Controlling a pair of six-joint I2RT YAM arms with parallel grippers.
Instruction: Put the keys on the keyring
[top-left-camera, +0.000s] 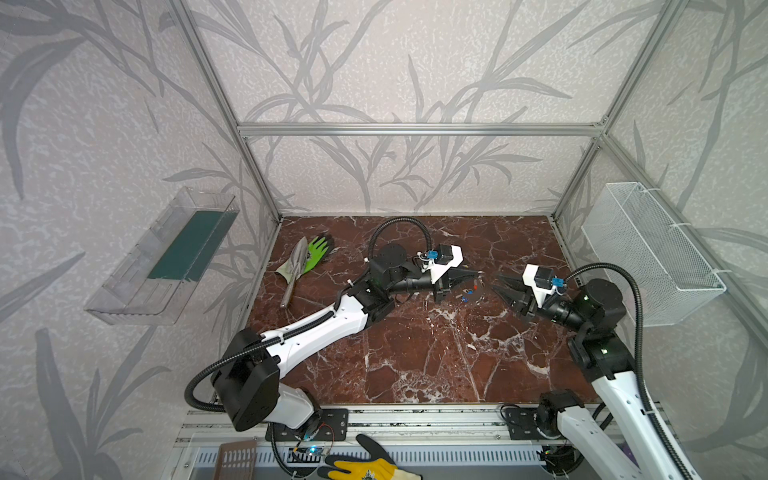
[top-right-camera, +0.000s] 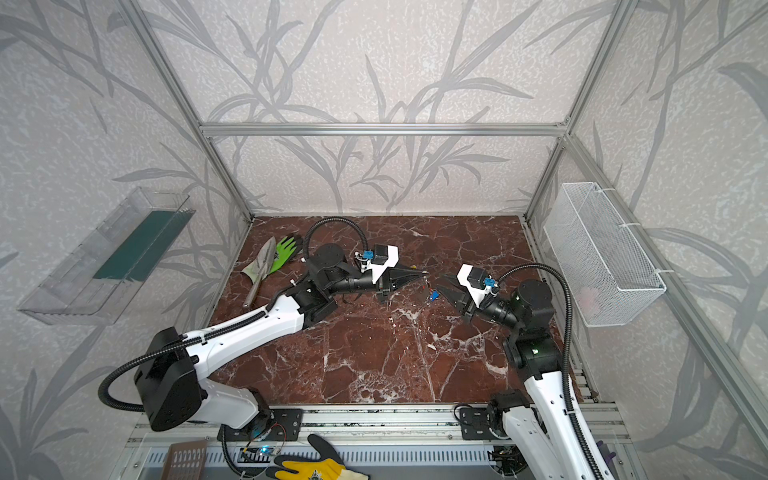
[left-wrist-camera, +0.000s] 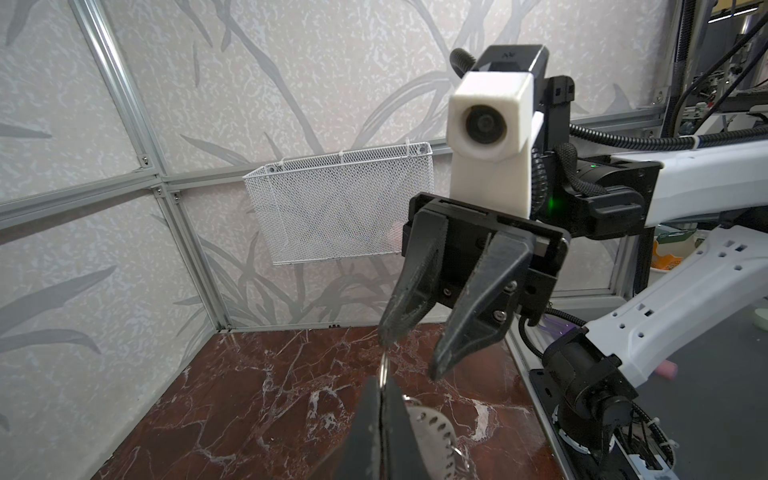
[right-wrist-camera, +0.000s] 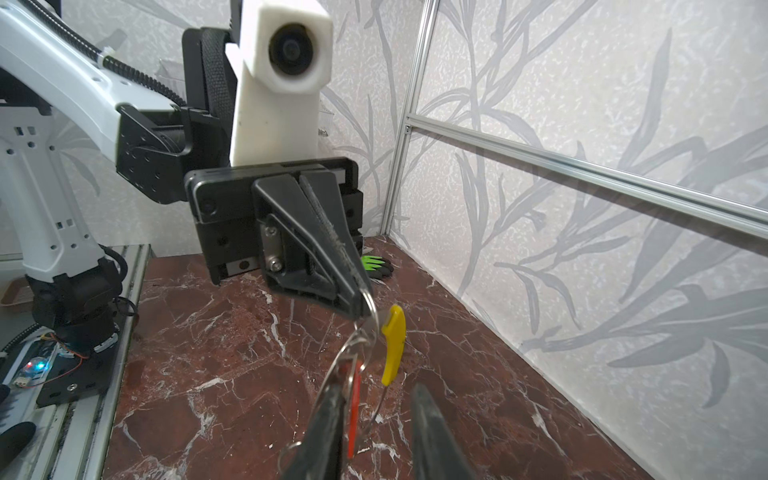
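My left gripper is shut on the thin wire of the keyring and holds it above the marble table. A key's yellow head hangs just below the left gripper's tips. The ring's perforated grey band shows beside my left fingers. The keys hang from the ring: a red tag and a yellow tag. My right gripper is open. The red tag hangs clear of its fingers. In both top views the two grippers face each other with a gap between their tips.
A green glove and a metal trowel lie at the table's back left. A white mesh basket hangs on the right wall and a clear plastic bin on the left wall. A yellow glove lies at the front rail.
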